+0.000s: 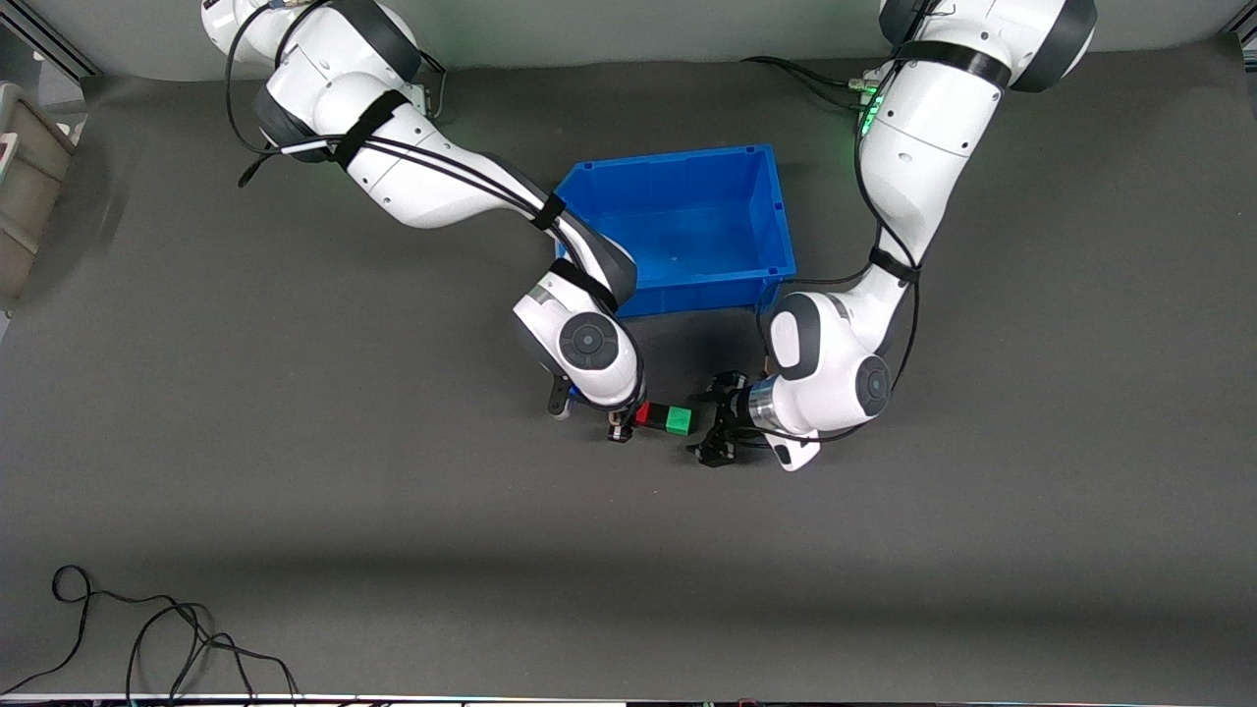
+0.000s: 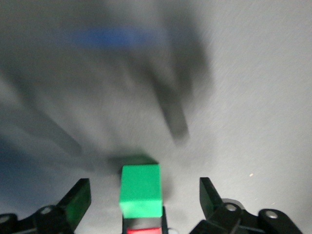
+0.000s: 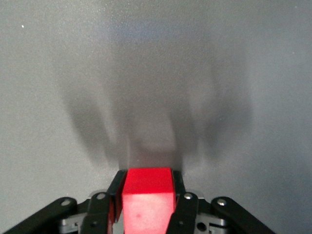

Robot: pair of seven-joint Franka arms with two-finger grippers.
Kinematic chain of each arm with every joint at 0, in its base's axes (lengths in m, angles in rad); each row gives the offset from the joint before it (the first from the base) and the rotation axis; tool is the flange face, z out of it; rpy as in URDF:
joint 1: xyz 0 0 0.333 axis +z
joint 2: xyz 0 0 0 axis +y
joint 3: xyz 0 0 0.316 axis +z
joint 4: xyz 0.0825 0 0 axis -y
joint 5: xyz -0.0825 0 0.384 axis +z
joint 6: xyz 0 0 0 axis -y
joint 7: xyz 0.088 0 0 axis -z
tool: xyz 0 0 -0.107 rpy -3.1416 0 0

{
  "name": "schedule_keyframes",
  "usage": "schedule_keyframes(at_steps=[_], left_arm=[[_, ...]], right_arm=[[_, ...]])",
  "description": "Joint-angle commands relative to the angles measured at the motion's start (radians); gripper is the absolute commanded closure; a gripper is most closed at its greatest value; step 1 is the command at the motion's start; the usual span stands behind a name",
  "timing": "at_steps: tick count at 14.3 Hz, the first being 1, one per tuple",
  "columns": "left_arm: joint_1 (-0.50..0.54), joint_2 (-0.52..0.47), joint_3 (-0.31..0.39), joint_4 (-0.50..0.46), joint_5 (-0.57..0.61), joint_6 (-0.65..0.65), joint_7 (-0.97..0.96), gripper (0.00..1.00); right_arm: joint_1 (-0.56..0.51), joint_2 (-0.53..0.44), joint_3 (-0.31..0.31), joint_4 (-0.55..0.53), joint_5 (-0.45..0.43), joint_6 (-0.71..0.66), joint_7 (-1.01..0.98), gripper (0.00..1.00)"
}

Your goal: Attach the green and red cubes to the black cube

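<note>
My right gripper (image 1: 621, 427) is opening around the red cube (image 1: 646, 414), which fills the space between its fingers in the right wrist view (image 3: 147, 178). The green cube (image 1: 679, 420) sits in line with the red cube, toward the left arm's end. In the left wrist view the green cube (image 2: 140, 190) has a thin dark band of the black cube (image 2: 142, 223) beside it, then the red cube (image 2: 144, 231). My left gripper (image 1: 709, 424) is open, its fingers (image 2: 78, 200) standing wide on either side of the green cube without touching it.
A blue bin (image 1: 687, 295) stands just farther from the front camera than the cubes. A grey container (image 1: 25, 187) is at the right arm's end of the table. A black cable (image 1: 147, 638) lies near the front edge.
</note>
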Motion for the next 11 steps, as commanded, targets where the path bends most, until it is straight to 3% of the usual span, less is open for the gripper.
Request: schedule_keyframes(at_steps=[1, 5, 8, 11], left_arm=[[0.085, -0.038, 0.013, 0.011, 0.095, -0.123, -0.013, 0.00], [0.271, -0.139, 0.013, 0.008, 0.269, -0.390, 0.090, 0.00], [0.406, -0.221, 0.016, 0.008, 0.465, -0.594, 0.289, 0.00], [0.457, -0.293, 0.016, 0.015, 0.649, -0.673, 0.392, 0.00]], right_arm=[[0.010, 0.007, -0.005, 0.034, -0.028, -0.010, 0.026, 0.00], [-0.007, -0.168, -0.025, -0.086, -0.031, -0.012, -0.024, 0.00], [-0.069, -0.398, -0.027, -0.312, -0.031, -0.009, -0.182, 0.00], [-0.157, -0.625, -0.027, -0.520, -0.022, -0.012, -0.452, 0.00]])
